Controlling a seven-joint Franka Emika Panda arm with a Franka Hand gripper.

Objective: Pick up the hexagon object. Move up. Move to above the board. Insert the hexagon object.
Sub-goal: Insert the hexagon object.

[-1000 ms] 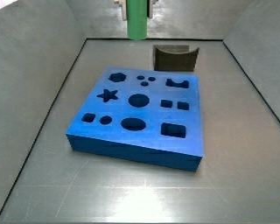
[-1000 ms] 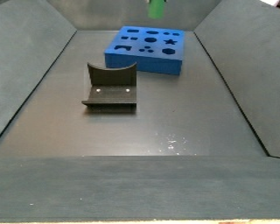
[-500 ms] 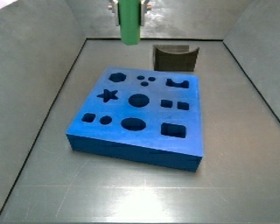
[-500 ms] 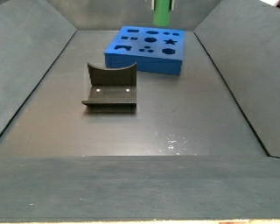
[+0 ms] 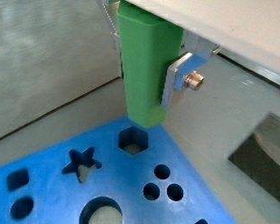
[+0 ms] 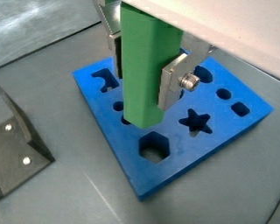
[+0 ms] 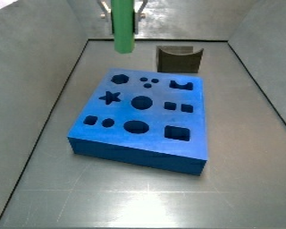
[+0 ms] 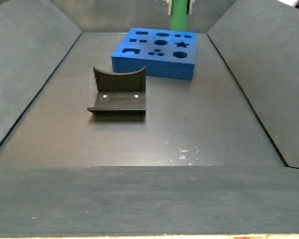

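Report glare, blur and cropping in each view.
In both wrist views the gripper holding the hexagon object is sharp. In a side view the peg looks soft and cut off at the top, with glare on the tray floor. In a side view the board sits small and distant.

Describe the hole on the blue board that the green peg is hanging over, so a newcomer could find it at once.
Start at the board, the big blue foam square on the grey tray floor. Go to the corner under the gripper, which holds the hexagon object upright above it. The hexagonal hole sits alone in that corner, beside the star hole; it is six-sided, unlike the star, rounds and squares nearby.
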